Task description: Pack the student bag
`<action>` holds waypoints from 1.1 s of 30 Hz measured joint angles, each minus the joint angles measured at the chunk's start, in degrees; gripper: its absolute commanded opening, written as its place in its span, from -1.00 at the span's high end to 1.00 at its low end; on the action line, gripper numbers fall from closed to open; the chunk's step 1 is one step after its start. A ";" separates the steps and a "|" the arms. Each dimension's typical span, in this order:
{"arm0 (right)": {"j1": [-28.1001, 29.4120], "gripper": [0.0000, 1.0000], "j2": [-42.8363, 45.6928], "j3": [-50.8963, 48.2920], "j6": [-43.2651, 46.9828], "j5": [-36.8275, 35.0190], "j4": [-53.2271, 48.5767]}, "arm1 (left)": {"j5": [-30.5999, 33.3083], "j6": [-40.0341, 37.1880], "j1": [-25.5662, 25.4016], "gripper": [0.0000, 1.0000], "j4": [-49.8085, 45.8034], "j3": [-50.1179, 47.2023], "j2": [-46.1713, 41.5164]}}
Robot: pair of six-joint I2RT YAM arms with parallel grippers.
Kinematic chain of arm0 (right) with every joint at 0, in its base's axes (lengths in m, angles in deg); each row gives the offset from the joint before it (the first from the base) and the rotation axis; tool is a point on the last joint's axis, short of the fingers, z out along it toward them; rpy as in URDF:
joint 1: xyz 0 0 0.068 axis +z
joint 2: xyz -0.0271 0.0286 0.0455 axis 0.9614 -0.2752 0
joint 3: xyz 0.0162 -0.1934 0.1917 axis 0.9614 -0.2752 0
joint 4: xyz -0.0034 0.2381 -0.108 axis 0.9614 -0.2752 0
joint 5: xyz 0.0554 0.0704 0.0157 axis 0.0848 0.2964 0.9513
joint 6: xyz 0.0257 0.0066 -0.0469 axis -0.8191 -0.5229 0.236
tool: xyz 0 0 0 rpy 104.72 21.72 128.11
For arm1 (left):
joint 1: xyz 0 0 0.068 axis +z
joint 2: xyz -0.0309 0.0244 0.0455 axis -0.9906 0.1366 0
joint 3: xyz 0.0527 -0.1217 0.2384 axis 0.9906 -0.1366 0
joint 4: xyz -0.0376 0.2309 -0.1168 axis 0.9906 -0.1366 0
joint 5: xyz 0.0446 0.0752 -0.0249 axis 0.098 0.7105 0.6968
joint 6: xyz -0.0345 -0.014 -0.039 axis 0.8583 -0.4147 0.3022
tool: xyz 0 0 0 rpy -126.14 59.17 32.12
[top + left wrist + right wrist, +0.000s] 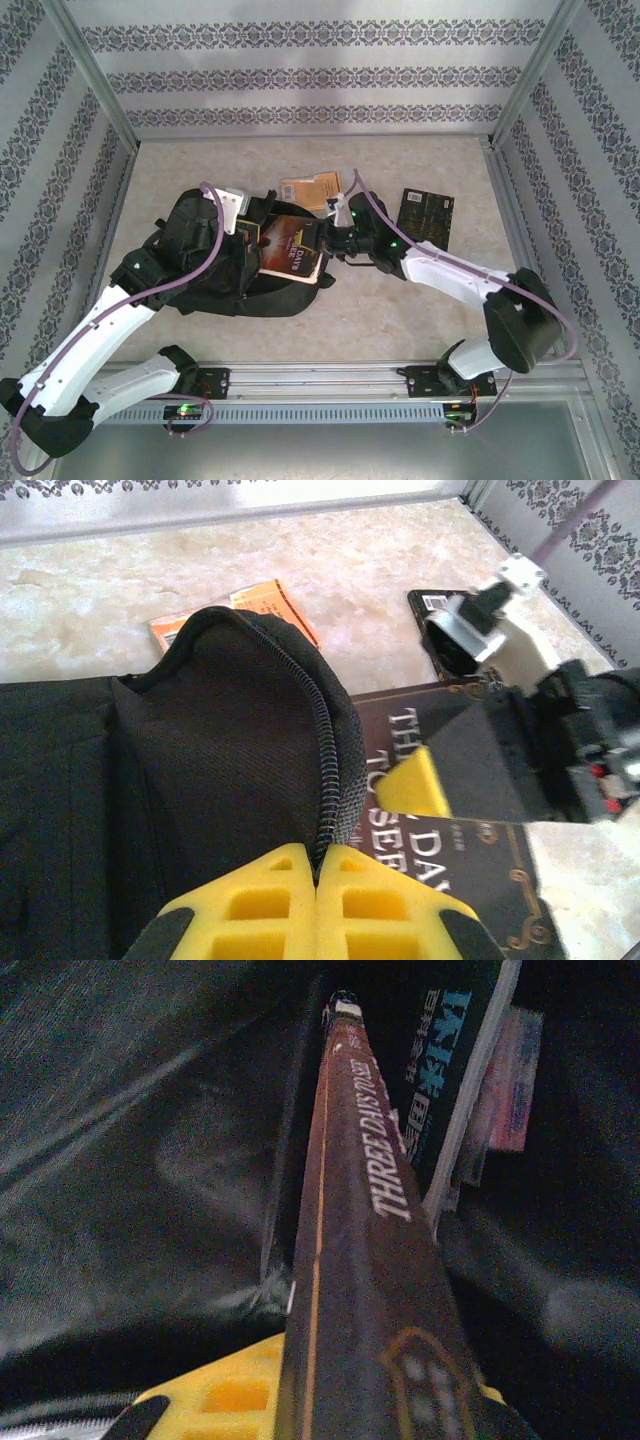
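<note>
Top external view: large soft black fabric backpack (215, 265) lies on the beige marbled tabletop (400, 310), left of centre. The left gripper (248, 226) sits at its upper right edge. The right gripper (322, 240) reaches in from the right, clamped on a brown hardback book (288, 252) with pale title lettering. The book is tilted, its left part over the backpack opening. A thin orange paperback (308, 189) lies flat just behind the backpack. A dark, near-black book (427, 213) lies flat, well apart to the right.

Left wrist view: the yellow foam fingers (265, 900) are pressed together on the zipped rim of the backpack (200, 760), holding the fabric lifted. The brown book (460, 880) is just beside the rim, and the right gripper's yellow pad lies on its cover. The orange paperback (255, 610) shows beyond the backpack.

Right wrist view: the right gripper (350, 1405) is closed on the brown book (370, 1220), spine up and pointing into the dark backpack interior (130, 1140). Inside, right of the spine, stands a dark book with blue lettering (440, 1050).
</note>
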 measured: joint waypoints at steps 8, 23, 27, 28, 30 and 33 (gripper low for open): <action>3.80 1.00 -14.05 10.91 -0.72 -1.77 0.02 | 0.20 -0.07 0.00 1.00 0.00 0.02 -1.11; 10.38 -0.47 -33.75 25.75 -10.67 -7.19 11.58 | 2.82 -0.02 0.76 1.00 1.33 0.02 -1.51; 9.90 -0.62 -28.74 21.53 -5.03 -8.46 8.79 | 3.82 0.02 1.86 1.00 1.86 -0.79 -1.95; 9.70 -0.63 -26.53 20.41 -3.04 -8.92 7.45 | 4.13 0.09 2.19 1.00 2.01 -1.11 -2.01; 9.53 -0.63 -21.53 18.10 0.68 -9.77 5.92 | 4.46 0.55 2.93 1.00 2.64 -1.95 -2.08; 8.96 -0.56 -13.73 14.45 4.87 -10.45 5.62 | 4.48 1.62 3.93 1.00 3.82 -3.93 -2.03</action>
